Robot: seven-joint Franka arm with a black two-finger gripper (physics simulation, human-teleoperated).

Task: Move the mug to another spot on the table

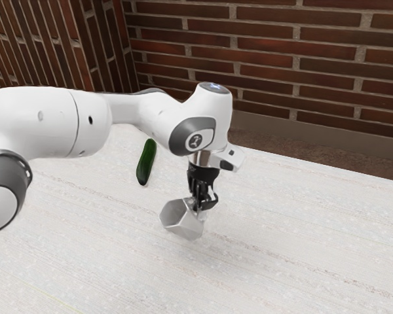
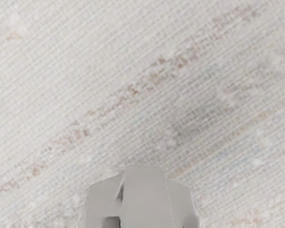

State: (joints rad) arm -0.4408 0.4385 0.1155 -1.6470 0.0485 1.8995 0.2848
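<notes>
One grey mug was seen clamped at rim between jaws, tilted, over middle of surface. One green cucumber was shown beyond it in exterior view; in wrist view, mug was shown close under hand.

Mug: light grey, faceted, hexagonal face. Tilted, with the hex face toward the frame's lower left. Sits centre frame, with the tool clamped on its upper right edge. In the wrist view the mug is at bottom centre.
</notes>
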